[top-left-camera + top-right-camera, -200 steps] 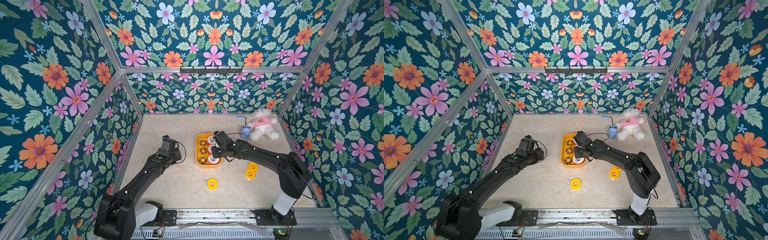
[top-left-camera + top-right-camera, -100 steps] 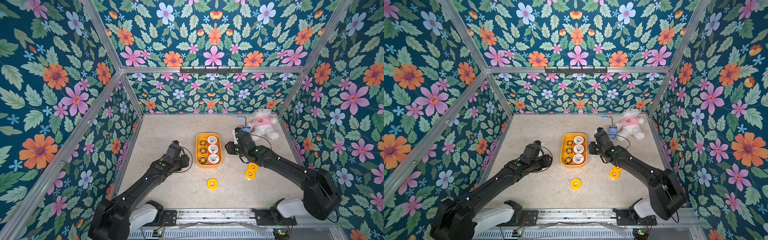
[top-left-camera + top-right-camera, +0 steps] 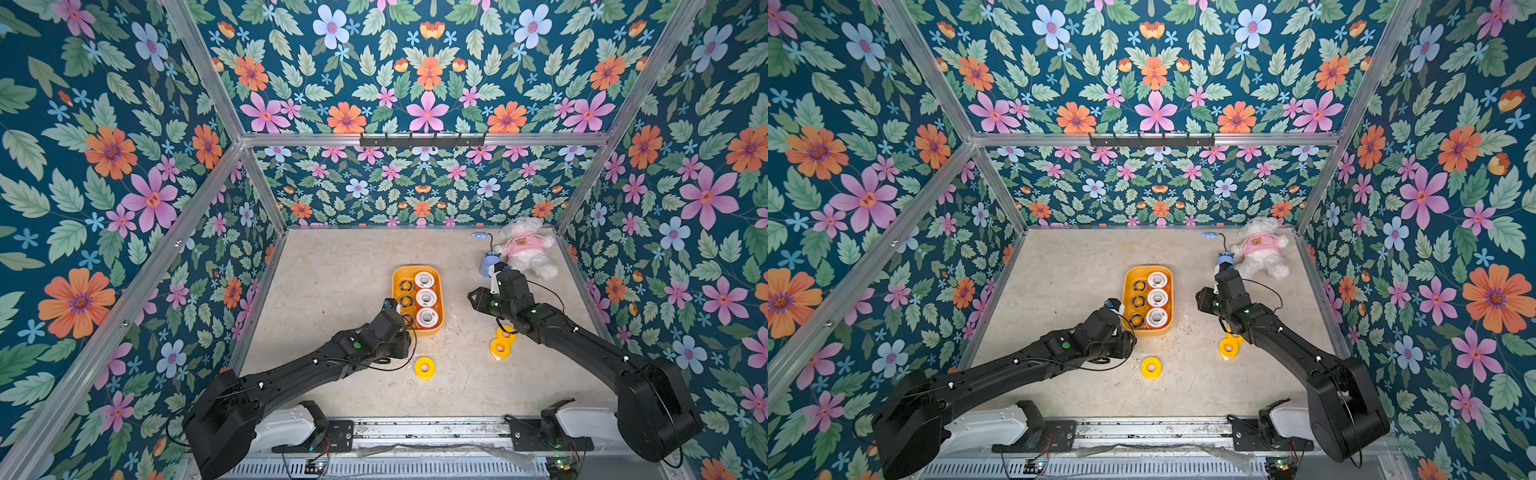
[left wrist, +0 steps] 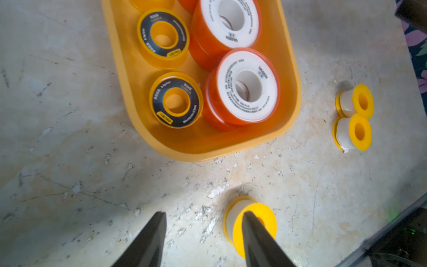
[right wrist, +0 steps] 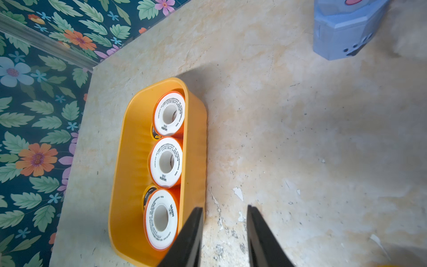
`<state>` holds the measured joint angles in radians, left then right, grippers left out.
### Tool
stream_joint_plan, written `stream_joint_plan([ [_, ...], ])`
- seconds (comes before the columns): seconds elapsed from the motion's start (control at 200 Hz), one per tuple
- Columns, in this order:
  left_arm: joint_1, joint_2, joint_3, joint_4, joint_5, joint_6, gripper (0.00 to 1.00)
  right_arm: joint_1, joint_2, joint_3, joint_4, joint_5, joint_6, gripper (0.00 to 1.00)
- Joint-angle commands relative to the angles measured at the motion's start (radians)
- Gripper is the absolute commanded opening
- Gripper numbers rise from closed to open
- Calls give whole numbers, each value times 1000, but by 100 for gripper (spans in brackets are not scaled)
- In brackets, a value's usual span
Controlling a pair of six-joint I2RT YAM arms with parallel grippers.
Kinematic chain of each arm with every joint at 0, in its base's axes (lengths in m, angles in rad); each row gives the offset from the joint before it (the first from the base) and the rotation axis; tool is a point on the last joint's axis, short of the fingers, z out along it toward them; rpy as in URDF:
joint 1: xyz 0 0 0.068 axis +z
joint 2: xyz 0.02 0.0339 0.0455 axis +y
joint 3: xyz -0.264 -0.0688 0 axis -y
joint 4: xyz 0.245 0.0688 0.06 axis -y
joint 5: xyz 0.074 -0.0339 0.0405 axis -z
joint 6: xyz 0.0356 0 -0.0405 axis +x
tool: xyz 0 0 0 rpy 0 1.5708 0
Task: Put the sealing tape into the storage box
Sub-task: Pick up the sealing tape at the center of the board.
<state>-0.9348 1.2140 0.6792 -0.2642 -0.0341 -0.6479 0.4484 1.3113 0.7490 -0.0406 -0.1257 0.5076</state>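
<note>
The left gripper (image 4: 203, 213) hangs released, its black fingers wide apart over the marbled beige table (image 4: 69, 185) with nothing between them. One fingertip covers part of a plain yellow plastic roll (image 4: 269, 227) wound with white tape, so whether they touch cannot be told. Beyond sits the shallow yellow-orange plastic storage box (image 4: 208, 144), its far end cut off by the frame. Inside, white-faced orange rolls (image 4: 245, 89) fill one row and smaller black-and-yellow rings (image 4: 176, 102) fill the other. "VASEN" reads on the white faces; the finer print and the rings' yellow tags are too small to make out. Two more yellow rolls (image 4: 355, 131) lie side by side on the table, apart from the box.

The right gripper (image 5: 224, 208) is likewise loosened, with a narrow empty gap between its fingers, above the table just beside the storage box (image 5: 129, 161). From here the rings hide almost wholly behind the orange rolls. A pale blue plastic gadget (image 5: 342, 30) is cut off at the frame's edge. In both top views the fingers are hard to make out beneath the black wrists. A white plush bear (image 3: 525, 249) in a pink shirt lies in the far corner.
</note>
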Motion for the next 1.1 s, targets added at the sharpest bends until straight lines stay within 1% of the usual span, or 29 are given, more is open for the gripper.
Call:
stream_joint_plan([
  [0.0,-49,25,18,31,-36,20,65,-4,1,-9,41,-14,18,37],
  [0.14,-109,77,44,36,-30,59,76,-5,11,-13,41,-17,20,38],
  [0.39,-172,151,77,28,-22,127,86,-5,18,-10,36,-18,16,39],
  [0.57,-195,202,86,25,3,164,88,-4,22,-10,37,-21,16,39],
  [0.84,-214,273,110,5,-22,176,90,-4,22,-8,36,-25,12,40],
  [1.095,-225,316,123,-10,-33,182,89,-4,30,-7,32,-26,8,40],
])
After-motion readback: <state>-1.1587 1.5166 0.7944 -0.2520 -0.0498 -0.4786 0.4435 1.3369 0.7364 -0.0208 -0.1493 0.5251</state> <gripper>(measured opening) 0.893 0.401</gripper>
